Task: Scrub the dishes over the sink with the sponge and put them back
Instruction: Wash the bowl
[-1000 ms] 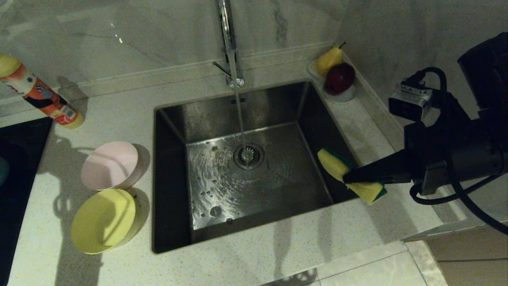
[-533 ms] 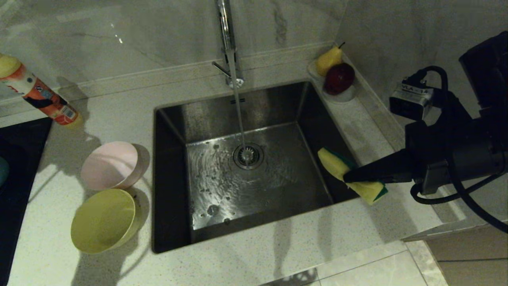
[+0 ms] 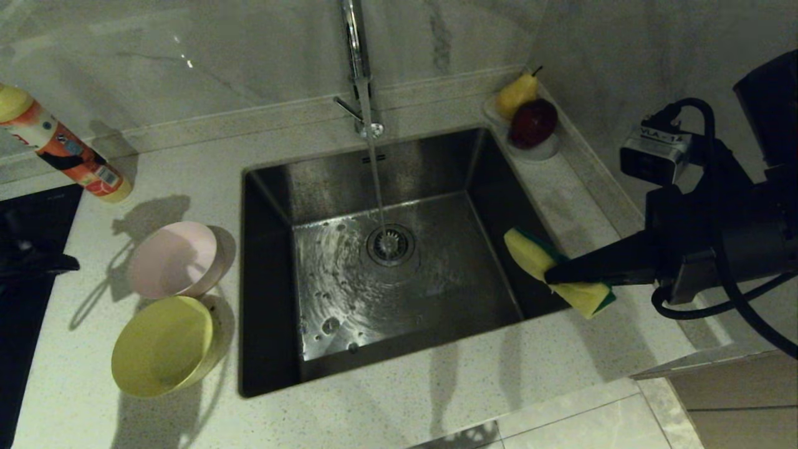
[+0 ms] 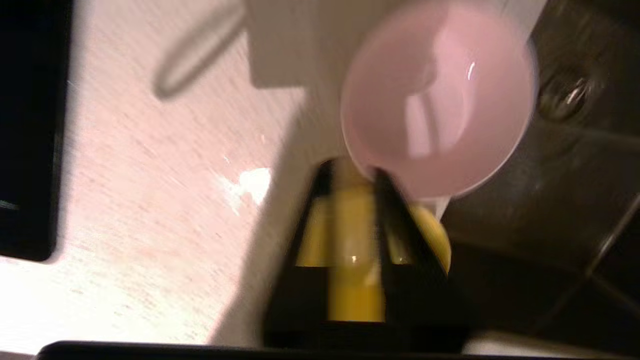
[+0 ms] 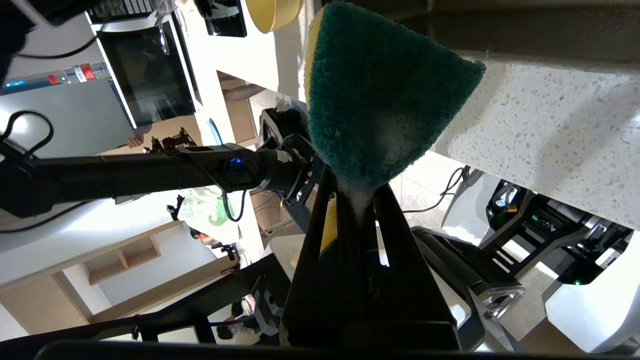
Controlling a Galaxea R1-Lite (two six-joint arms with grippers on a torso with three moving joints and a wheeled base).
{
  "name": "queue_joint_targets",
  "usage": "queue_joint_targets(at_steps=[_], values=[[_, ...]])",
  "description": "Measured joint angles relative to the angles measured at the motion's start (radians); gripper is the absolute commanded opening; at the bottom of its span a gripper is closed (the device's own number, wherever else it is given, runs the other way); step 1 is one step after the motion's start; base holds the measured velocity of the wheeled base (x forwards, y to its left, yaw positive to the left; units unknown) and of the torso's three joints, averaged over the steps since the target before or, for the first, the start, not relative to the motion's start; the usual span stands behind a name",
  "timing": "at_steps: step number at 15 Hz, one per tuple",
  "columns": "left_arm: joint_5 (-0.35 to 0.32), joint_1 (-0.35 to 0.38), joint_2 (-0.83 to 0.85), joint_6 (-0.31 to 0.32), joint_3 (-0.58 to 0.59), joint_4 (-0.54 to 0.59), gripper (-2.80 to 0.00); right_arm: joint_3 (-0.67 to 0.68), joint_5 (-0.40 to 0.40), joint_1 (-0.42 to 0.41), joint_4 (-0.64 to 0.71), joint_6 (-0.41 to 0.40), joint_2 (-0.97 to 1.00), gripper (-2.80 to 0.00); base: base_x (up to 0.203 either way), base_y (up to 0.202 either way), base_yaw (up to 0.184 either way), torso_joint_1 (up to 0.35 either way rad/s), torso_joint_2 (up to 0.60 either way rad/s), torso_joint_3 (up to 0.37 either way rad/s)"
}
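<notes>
A pale pink bowl (image 3: 174, 259) and a yellow bowl (image 3: 162, 346) stand upright on the counter left of the sink (image 3: 386, 268); both also show in the left wrist view, pink bowl (image 4: 440, 100) beyond yellow bowl (image 4: 350, 240). My left gripper (image 3: 72, 266) hovers at the far left over the cooktop's edge, short of the bowls. Its fingers (image 4: 387, 200) stand a narrow gap apart, and my left gripper (image 4: 350, 172) holds nothing. My right gripper (image 3: 548, 277) (image 5: 357, 187) is shut on the sponge (image 3: 530, 255) at the sink's right rim, green face (image 5: 380, 100) toward the wrist camera.
Water runs from the chrome faucet (image 3: 358, 62) onto the drain strainer (image 3: 389, 244). An orange bottle (image 3: 62, 149) stands at the back left. A white dish with a pear and an apple (image 3: 530, 118) sits in the back right corner. The black cooktop (image 3: 25, 324) borders the counter on the left.
My left gripper has come into the head view at the far left, and its shadow has shifted across the counter. The right gripper with the sponge barely moved. The bowls stayed put.
</notes>
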Motion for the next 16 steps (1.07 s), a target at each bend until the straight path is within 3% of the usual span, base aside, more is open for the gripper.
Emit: queue_joint_targets(at_steps=[6,16], values=[[0.067,-0.038,0.115,-0.058,0.025,-0.076,0.0,-0.001,-0.001,0.0,-0.001,0.001,0.002,-2.8,0.0,0.0,0.0,0.0,0.0,0.0],[0.067,-0.041,0.255,-0.094,0.012,-0.114,0.0,-0.01,-0.004,-0.001,0.0,0.001,0.004,-2.8,0.0,0.0,0.0,0.0,0.0,0.0]])
